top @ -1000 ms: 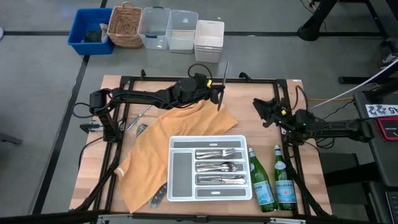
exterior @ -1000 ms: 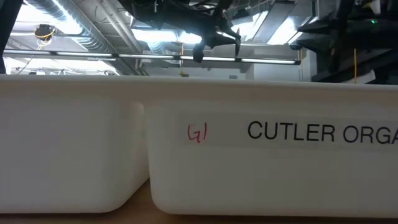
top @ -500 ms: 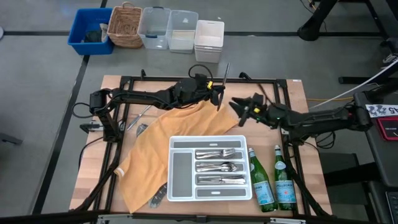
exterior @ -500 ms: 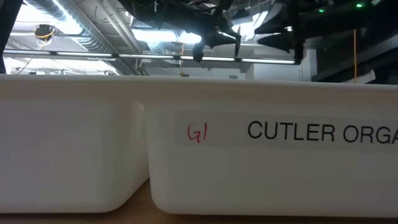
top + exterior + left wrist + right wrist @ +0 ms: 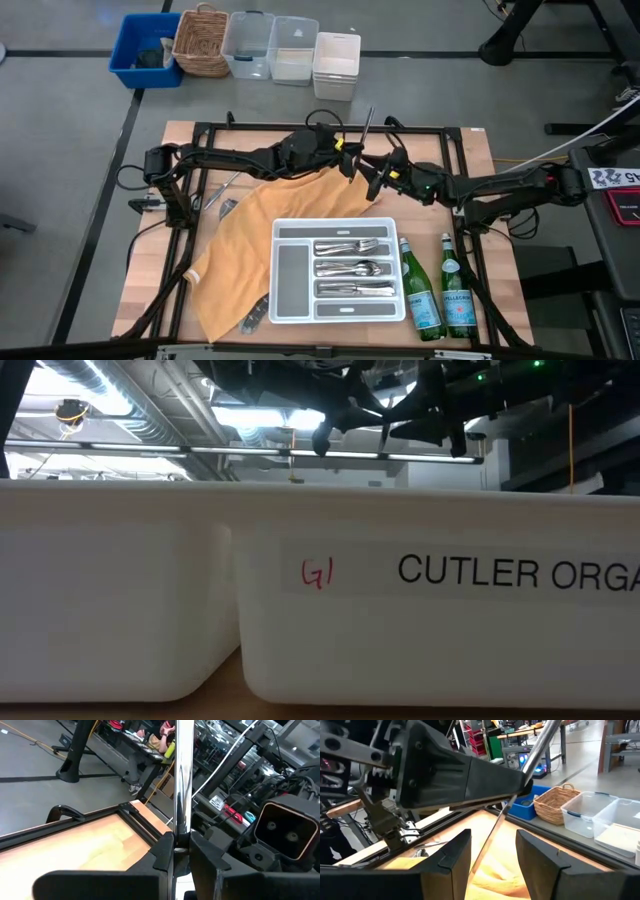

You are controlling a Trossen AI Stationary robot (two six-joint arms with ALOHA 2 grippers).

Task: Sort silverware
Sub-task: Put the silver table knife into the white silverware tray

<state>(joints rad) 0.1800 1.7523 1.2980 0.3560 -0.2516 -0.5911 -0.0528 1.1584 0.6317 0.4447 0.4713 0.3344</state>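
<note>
My left gripper (image 5: pixel 347 158) reaches from the table's left to mid-table, above the far edge of the orange cloth (image 5: pixel 280 230), and is shut on one slim piece of silverware (image 5: pixel 362 135). My right gripper (image 5: pixel 375 175) is open close beside it. Its fingers stand on either side of the piece's lower part (image 5: pixel 487 840) without touching it. The white divided tray (image 5: pixel 290 300) lies near the front edge and holds several pieces of silverware (image 5: pixel 352 268). More pieces lie at the cloth's edges (image 5: pixel 225 190) (image 5: pixel 255 315). My left gripper pinches the piece's shaft (image 5: pixel 179 827) near its middle between its two fingers. The fingers are level, come from the table's left and lie across the piece. The piece is lifted clear of cloth and table and stands steeply, its upper end (image 5: pixel 182 740) tipped toward the far edge.
Two green glass bottles (image 5: pixel 440 290) stand right of the tray. A black frame (image 5: pixel 300 128) runs around the table. Bins and a basket (image 5: pixel 240 45) stand on the floor beyond the far edge. In the low view the tray's white wall (image 5: pixel 320 590) fills the foreground.
My right gripper has swung from the table's right side toward its left and now stands open around the lower part of the piece that my left gripper holds. The left gripper has kept its place and its hold.
</note>
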